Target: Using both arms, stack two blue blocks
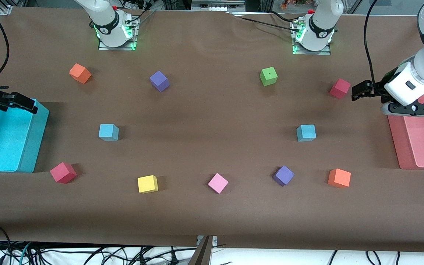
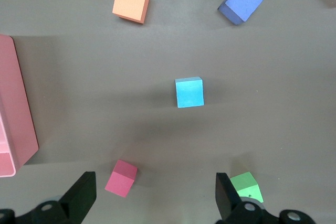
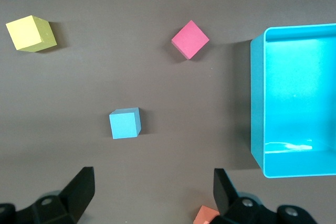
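While both arms hang up in the air, the left gripper (image 1: pixel 357 92) sits w/ fingers (image 2: pixel 81 195) spread wide & holding nothing, over the table's edge by the pink bin (image 1: pixel 407 147); the right gripper (image 1: pixel 13 101) is likewise spread & empty, over the rim of the cyan bin (image 1: pixel 31 143) at the right arm's end. The table (image 1: pixel 212 117) is covered w/ a matte brown sheet, slightly creased near the bases; cables trail along the floor edge nearest the front camera. Cubes look like matte foam, all same size, well apart from each other. One blue block (image 1: pixel 306 133) lies toward the left arm's end, roughly mid-table, near a purple cube (image 1: pixel 283 175) & an orange cube (image 1: pixel 339 178), both nearer the camera. The other blue block (image 1: pixel 108 132) lies toward the right arm's end, near the cyan bin, w/ a red cube (image 1: pixel 63 172) & a yellow cube (image 1: pixel 147 184) nearer the camera. Both blue blocks sit flat on the sheet, unstacked. A pink cube (image 1: pixel 218 183) is between the yellow & purple ones. Both bins are smooth rectangular plastic, nothing visible in either.
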`<state>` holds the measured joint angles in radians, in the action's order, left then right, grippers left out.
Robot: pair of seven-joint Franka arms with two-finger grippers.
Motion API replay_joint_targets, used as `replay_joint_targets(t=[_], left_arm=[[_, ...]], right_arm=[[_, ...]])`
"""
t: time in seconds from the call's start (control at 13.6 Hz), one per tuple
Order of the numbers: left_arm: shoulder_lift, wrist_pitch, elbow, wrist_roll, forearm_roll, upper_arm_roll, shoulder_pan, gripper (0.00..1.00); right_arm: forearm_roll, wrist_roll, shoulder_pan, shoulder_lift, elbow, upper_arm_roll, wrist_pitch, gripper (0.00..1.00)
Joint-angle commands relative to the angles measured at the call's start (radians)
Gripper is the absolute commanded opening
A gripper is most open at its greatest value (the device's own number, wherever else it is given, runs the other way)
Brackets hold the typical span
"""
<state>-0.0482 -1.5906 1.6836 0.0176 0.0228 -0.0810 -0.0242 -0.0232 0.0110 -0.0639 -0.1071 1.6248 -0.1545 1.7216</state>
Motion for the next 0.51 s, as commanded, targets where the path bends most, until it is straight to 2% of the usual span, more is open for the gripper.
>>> replay_joint_targets(t=[0.0, 0.44], left_arm=[[-0.007, 0.020, -0.022, -0.022, 0.011, -0.002, -0.006, 1.00], [-0.007, 0.020, -0.022, -0.022, 0.011, -0.002, -0.008, 1.00]], right_arm=[[-0.006, 0.004, 0.004, 0.000, -0.013, 0.003, -0.011, 1.00], [-0.006, 0.009, 0.006, -0.002, -0.013, 0.001, -0.010, 1.00]])
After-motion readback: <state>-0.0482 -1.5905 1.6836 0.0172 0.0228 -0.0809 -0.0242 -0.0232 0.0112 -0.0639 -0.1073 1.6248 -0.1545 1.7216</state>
